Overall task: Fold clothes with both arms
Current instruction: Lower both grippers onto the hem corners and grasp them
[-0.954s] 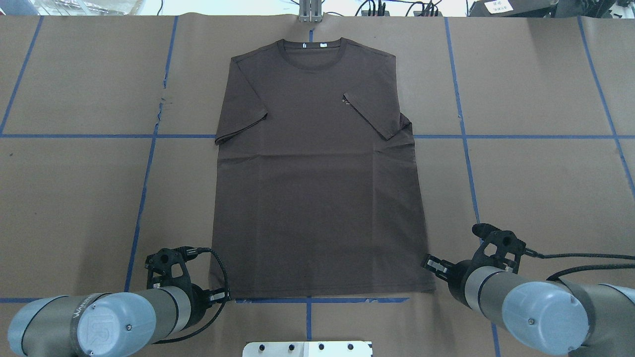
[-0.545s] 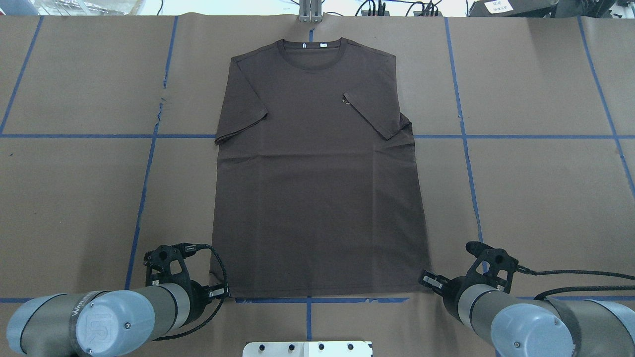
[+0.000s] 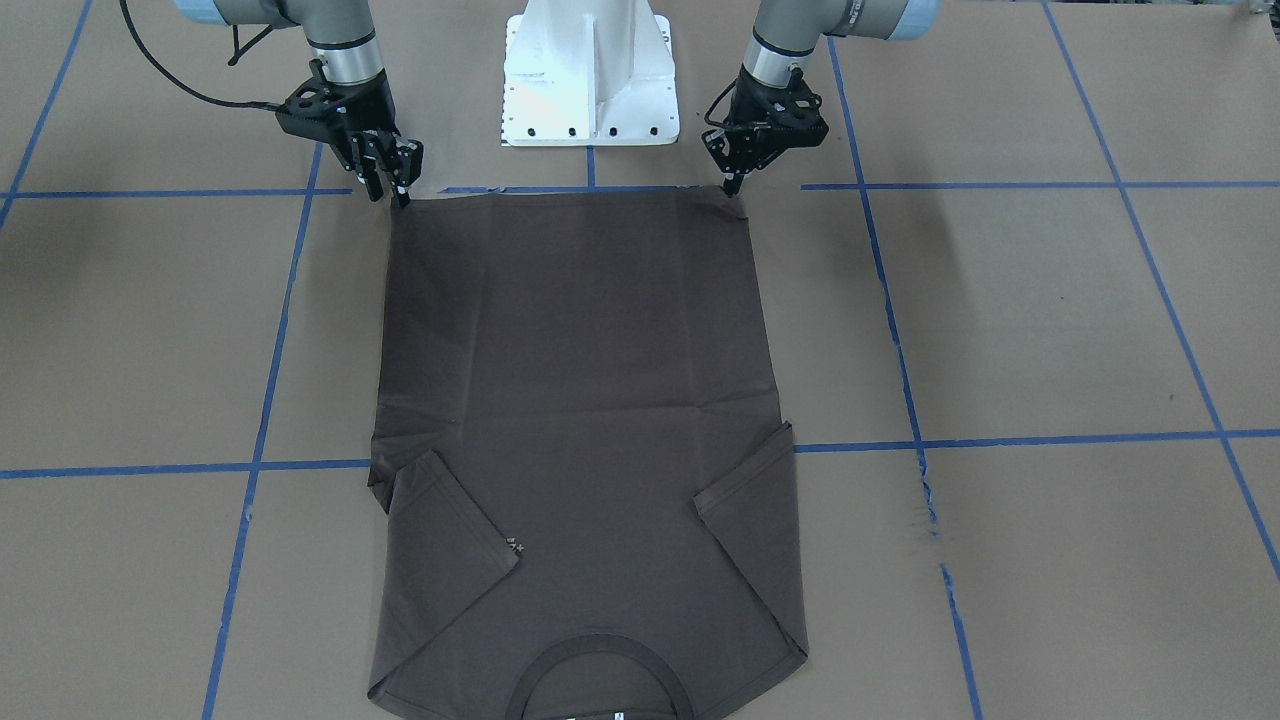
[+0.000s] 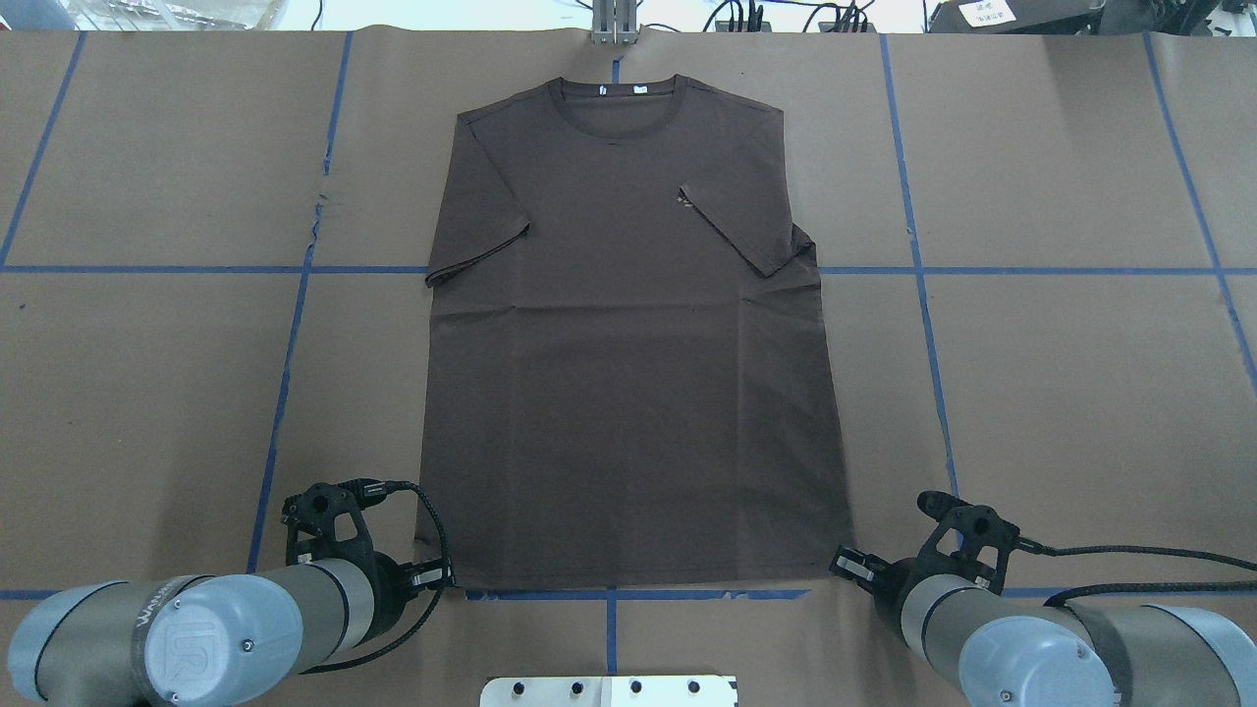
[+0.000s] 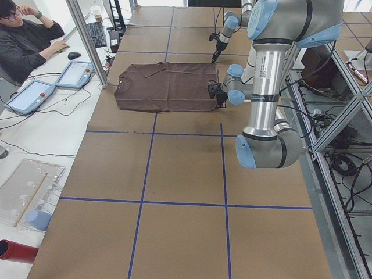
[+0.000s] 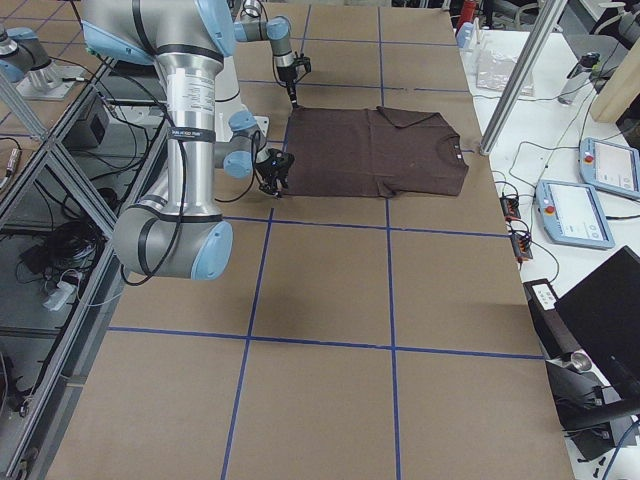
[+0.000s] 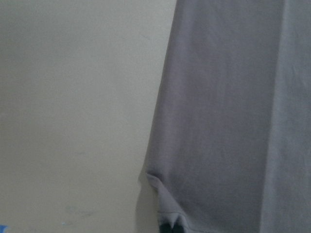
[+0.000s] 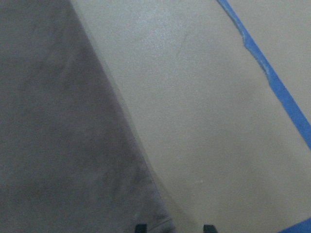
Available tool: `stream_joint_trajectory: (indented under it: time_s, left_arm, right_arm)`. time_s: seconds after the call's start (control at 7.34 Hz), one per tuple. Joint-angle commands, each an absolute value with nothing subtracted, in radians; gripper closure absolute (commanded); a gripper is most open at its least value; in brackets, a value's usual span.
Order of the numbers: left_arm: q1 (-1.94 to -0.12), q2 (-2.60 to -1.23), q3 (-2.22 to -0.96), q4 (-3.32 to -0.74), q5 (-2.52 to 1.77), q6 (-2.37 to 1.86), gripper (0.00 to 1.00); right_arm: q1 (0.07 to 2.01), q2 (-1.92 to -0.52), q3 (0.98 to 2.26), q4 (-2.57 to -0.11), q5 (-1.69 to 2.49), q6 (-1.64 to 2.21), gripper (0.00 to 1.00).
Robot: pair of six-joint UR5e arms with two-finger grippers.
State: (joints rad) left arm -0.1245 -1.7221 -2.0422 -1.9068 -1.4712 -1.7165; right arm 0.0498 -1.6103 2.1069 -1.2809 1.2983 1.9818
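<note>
A dark brown T-shirt [image 4: 628, 393] lies flat on the brown paper, collar at the far side and both sleeves folded in over the chest. My left gripper [image 4: 444, 577] is low at the hem's left corner. In the left wrist view its tips [image 7: 170, 228] are pressed together with puckered fabric between them, so it is shut on that corner. My right gripper [image 4: 840, 562] is at the hem's right corner. Its two tips [image 8: 174, 227] stand apart, open, with the shirt's corner edge running between them. The front view shows both grippers [image 3: 735, 187] [image 3: 398, 190] touching down at the hem.
The white pedestal base [image 3: 590, 80] stands just behind the hem, between the arms. Blue tape lines [image 4: 285, 393] cross the paper. A metal post [image 4: 614, 25] rises beyond the collar. A person [image 5: 23, 46] sits at a side desk with tablets.
My right gripper has moved back toward the robot and down to the hem's right corner. The left gripper has stayed almost still at the left corner. The shirt has not shifted.
</note>
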Motion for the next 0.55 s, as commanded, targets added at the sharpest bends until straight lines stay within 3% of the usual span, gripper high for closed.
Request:
stream_joint_trajectory:
  time_s: [0.0, 0.14, 0.27, 0.41]
  left_arm:
    - [-0.126, -1.723, -2.049, -1.907, -1.471, -1.715, 1.0]
    - [-0.127, -1.723, -2.051, -1.907, -1.471, -1.715, 1.0]
    - [-0.129, -1.723, -2.051, -1.907, -1.471, -1.715, 1.0]
    - [-0.129, -1.723, -2.051, -1.907, -1.471, -1.715, 1.0]
  right_arm:
    - [0.045, -1.591, 2.095, -1.279, 1.298, 1.982, 0.53]
    - [0.043, -1.589, 2.091, -1.279, 1.296, 1.982, 0.58]
    - [0.043, -1.591, 2.091, -1.279, 1.296, 1.982, 0.72]
    - [0.043, -1.591, 2.088, -1.279, 1.295, 1.982, 0.91]
